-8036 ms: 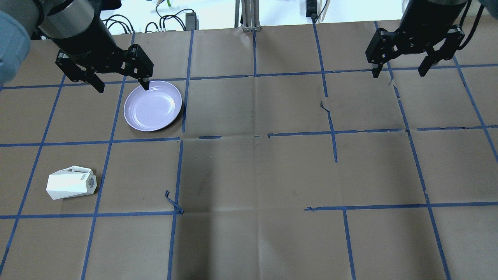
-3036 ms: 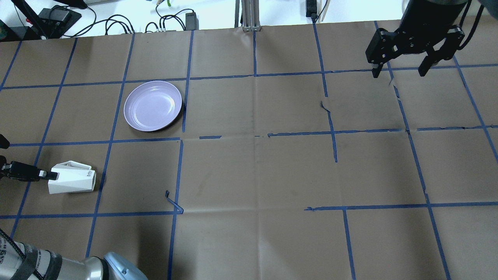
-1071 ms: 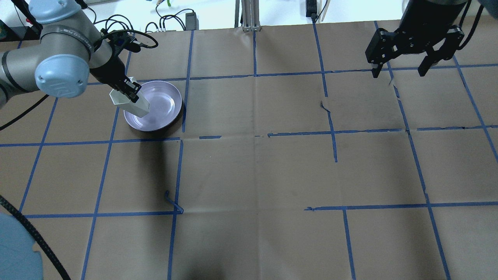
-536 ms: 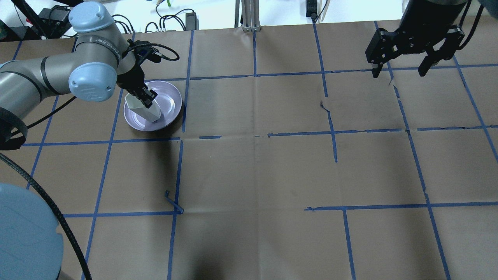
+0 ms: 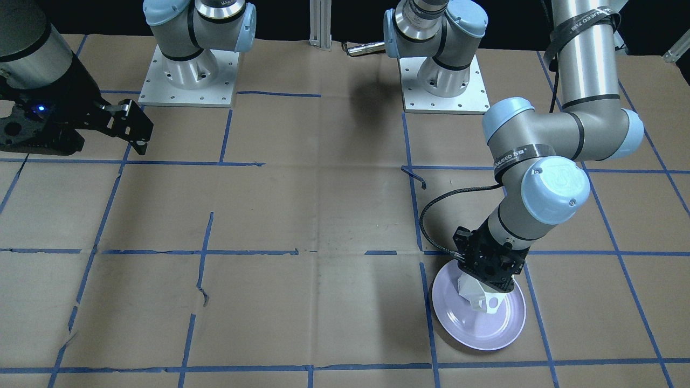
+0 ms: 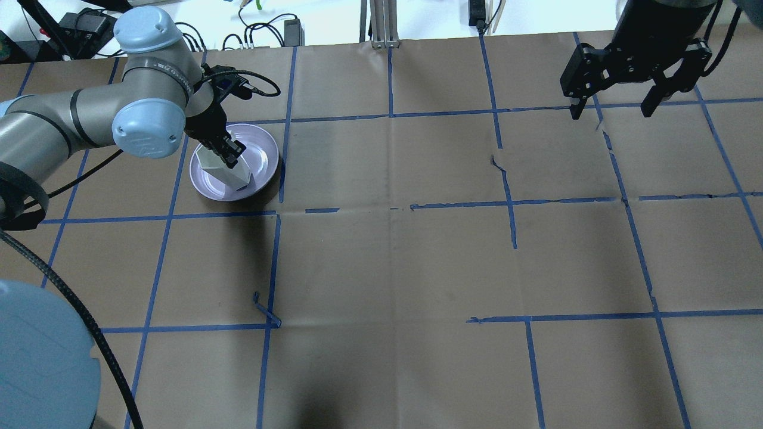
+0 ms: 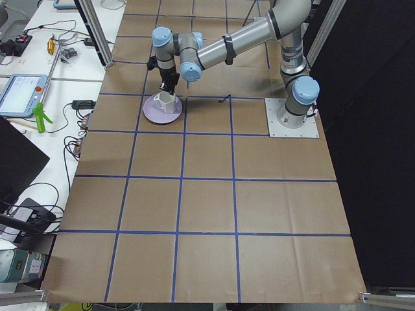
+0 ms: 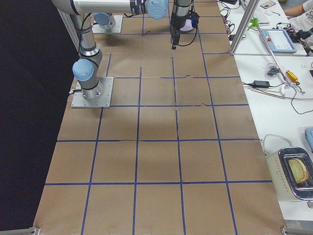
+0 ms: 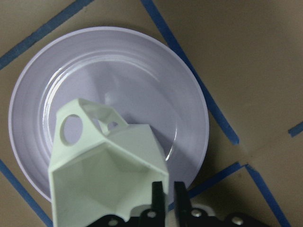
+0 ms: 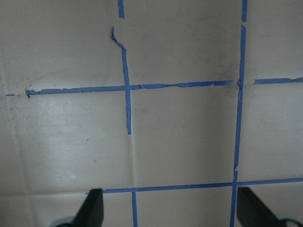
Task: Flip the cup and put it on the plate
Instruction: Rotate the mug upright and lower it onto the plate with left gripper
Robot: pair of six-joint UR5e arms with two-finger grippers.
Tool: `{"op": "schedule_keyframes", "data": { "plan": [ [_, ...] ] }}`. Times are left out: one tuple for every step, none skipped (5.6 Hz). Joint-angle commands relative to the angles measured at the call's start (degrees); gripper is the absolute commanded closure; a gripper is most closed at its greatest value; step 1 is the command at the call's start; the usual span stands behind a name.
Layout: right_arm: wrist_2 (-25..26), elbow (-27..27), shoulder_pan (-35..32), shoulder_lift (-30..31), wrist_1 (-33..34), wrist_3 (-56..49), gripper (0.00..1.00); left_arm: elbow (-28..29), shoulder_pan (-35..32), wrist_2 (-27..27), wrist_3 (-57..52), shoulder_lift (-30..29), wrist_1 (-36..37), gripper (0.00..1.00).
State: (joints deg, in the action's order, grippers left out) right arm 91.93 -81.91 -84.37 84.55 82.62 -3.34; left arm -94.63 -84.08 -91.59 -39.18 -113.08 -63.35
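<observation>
Hazard: early release by left end effector (image 9: 168, 194), clamped on tilted white faceted cup (image 9: 104, 165), could topple it across glossy round lavender plate (image 9: 142, 71).

The left fingers (image 9: 157, 198), which I had open above the plate (image 6: 265, 156) eight seconds ago, have since pinched the cup (image 6: 235, 176) by its rim. They lifted it from lying sideways on the tabletop (image 6: 197, 268) and now hold it mouth-up over the plate.

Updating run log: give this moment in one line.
left gripper shut on white faceted cup | cup upright over round lavender plate | right gripper open
</observation>
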Motion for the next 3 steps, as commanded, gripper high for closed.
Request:
{"op": "schedule_keyframes", "data": {
  "plan": [
    [0.0,0.0,0.0,0.0,0.0,0.0,0.00,0.8,-0.1,-0.1,0.7,0.6,-0.8,0.02],
    [0.0,0.0,0.0,0.0,0.0,0.0,0.00,1.1,-0.6,0.2,5.2,2.2,-1.8,0.02],
    [0.0,0.0,0.0,0.0,0.0,0.0,0.00,3.2,-0.8,0.4,10.6,4.0,-7.3,0.02]
  ]
}}
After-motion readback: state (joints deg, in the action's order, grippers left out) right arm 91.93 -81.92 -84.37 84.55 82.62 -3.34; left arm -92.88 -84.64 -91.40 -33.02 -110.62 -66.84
